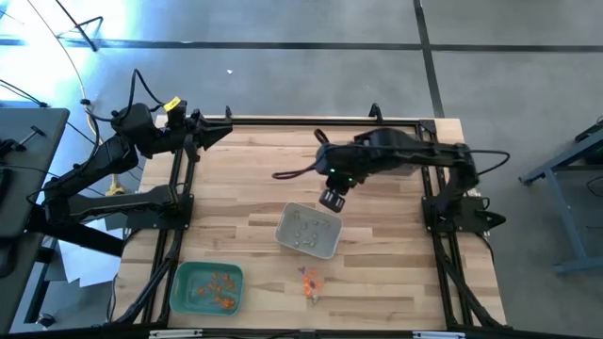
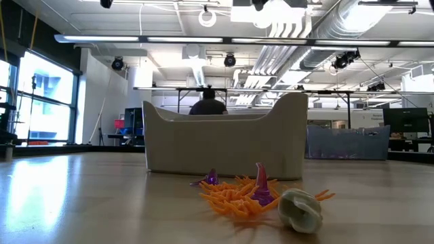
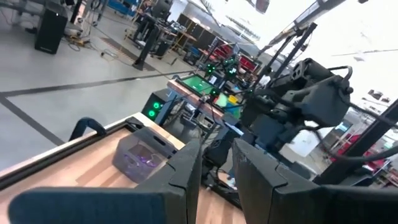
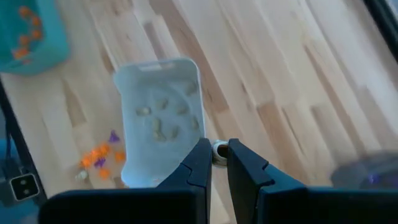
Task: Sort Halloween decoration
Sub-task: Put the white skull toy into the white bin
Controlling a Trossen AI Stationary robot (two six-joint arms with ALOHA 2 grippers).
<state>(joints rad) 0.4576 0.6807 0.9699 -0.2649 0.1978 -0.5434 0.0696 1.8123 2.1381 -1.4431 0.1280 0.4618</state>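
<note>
The Halloween decoration lies in four places. A loose pile of orange, purple and pale trinkets [image 1: 311, 281] [image 2: 244, 193] sits on the table near the front edge. Pale ones lie in the grey tray [image 1: 309, 232] [image 4: 161, 118], and orange ones in the green tray [image 1: 207, 287]. My right gripper [image 1: 332, 198] [image 4: 217, 163] hangs above the grey tray's far edge, shut on a small pale trinket. My left gripper [image 1: 224, 132] [image 3: 217, 168] waits high at the far left corner, open with nothing between its fingers. My right gripper pinches a small round pale trinket [image 4: 219, 150] between its two fingertips [image 4: 200, 163]. The fingers slant downward toward the table. The trinket is lifted clear of the wood, just beside the grey tray's rim as the wrist view shows it.
A dark tray with purple trinkets [image 3: 140, 157] [image 4: 367, 175] stands on the table toward the far right, under my right arm in the high view. Black frame rails [image 1: 179, 217] run along both table sides. Bare wood lies between the trays.
</note>
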